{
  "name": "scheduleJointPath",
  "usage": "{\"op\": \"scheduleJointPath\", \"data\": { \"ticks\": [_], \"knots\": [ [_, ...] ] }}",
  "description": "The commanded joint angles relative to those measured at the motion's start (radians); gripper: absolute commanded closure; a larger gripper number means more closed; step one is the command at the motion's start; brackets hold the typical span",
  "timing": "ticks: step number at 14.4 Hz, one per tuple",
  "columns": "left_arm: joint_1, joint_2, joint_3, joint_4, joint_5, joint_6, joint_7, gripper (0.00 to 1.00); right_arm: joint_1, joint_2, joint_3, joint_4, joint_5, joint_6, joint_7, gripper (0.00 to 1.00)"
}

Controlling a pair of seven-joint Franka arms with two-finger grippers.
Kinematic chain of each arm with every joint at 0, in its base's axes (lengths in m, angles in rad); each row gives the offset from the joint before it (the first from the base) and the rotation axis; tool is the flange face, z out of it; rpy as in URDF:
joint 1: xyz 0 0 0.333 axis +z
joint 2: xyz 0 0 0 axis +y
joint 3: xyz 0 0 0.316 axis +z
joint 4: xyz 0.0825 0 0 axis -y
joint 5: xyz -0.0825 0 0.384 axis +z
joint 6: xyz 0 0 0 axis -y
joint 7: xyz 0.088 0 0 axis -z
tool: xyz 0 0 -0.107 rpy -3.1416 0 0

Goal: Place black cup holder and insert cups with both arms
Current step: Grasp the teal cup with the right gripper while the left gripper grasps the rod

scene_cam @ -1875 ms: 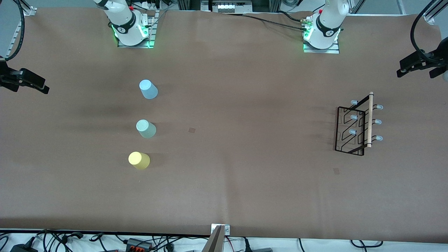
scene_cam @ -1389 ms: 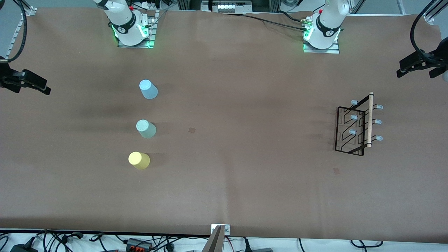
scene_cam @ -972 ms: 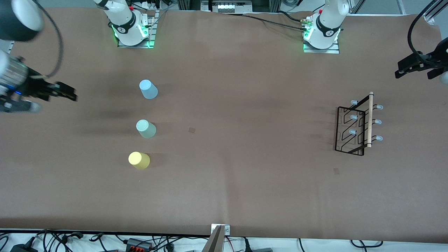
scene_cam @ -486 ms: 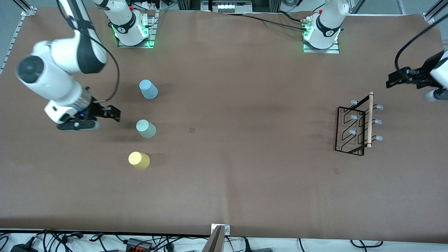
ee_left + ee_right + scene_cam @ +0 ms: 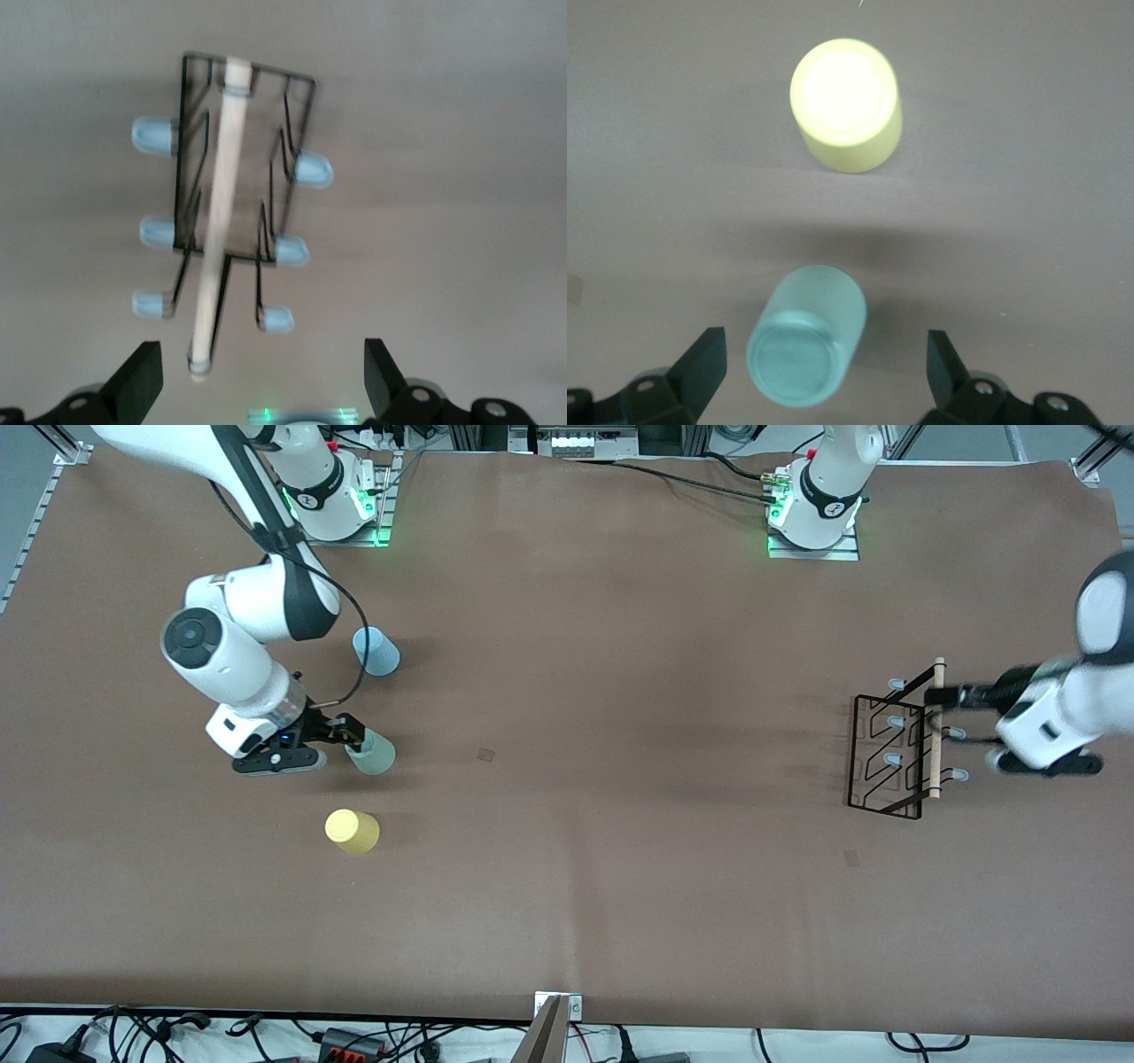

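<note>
Front view: no readable brand, label or text on anything. Black cup holder [image 5: 890, 748] stands on the table [image 5: 620, 691] at the left arm's end. Left gripper [image 5: 941, 696] is over its wooden handle [image 5: 936, 726], jaws spread wide, holding nothing; in the left wrist view the handle [image 5: 217, 212] runs toward the gap between the fingertips [image 5: 142, 376], rack [image 5: 244, 177] not touched.

Cups stand upside down in a row at the right arm's end: light blue cup [image 5: 376, 651] farthest from the front camera, pale green cup [image 5: 370, 750] in the middle, yellow cup [image 5: 352, 831] nearest. Right gripper [image 5: 350, 731] is at the green cup, jaws wide, empty; right wrist view shows the green cup [image 5: 806, 350] between the fingers, unclamped, yellow cup [image 5: 846, 104] well apart.
</note>
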Motion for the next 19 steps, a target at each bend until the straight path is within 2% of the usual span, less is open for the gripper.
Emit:
{"op": "scheduleJointPath", "data": {
  "ticks": [1,5,7,10,12,13,15,17,18,19],
  "knots": [
    [0.003,-0.041,0.001,-0.144,0.029,0.178,0.123,0.0,0.029,0.017,-0.007,-0.027,0.006,0.065,0.036,0.0],
    [-0.003,-0.137,-0.014,-0.277,0.144,0.286,0.174,0.0,0.032,0.051,-0.007,-0.066,0.006,0.16,0.036,0.0],
    [0.032,-0.174,-0.016,-0.382,0.145,0.406,0.228,0.0,0.036,0.06,-0.007,-0.072,0.006,0.16,0.035,0.0],
    [0.043,-0.2,-0.019,-0.456,0.143,0.49,0.24,0.01,0.038,0.06,-0.007,-0.08,0.006,0.16,0.036,0.0],
    [0.041,-0.216,-0.023,-0.508,0.143,0.56,0.239,0.08,0.038,0.06,-0.007,-0.081,0.006,0.16,0.036,0.0],
    [0.041,-0.216,-0.025,-0.514,0.143,0.577,0.239,0.12,0.038,0.064,-0.007,-0.081,0.006,0.16,0.036,0.0],
    [0.04,-0.213,-0.025,-0.514,0.143,0.579,0.239,0.42,0.038,0.064,-0.007,-0.089,0.006,0.16,0.036,0.0],
    [0.04,-0.206,-0.025,-0.514,0.143,0.58,0.24,0.65,0.036,0.064,-0.007,-0.098,0.005,0.157,0.035,0.0],
    [0.04,-0.205,-0.025,-0.514,0.143,0.579,0.24,0.74,0.036,0.061,-0.007,-0.101,0.006,0.156,0.031,0.06],
    [0.04,-0.203,-0.023,-0.514,0.143,0.577,0.242,0.85,0.038,0.061,-0.007,-0.103,0.005,0.154,0.031,0.16]
  ]
}}
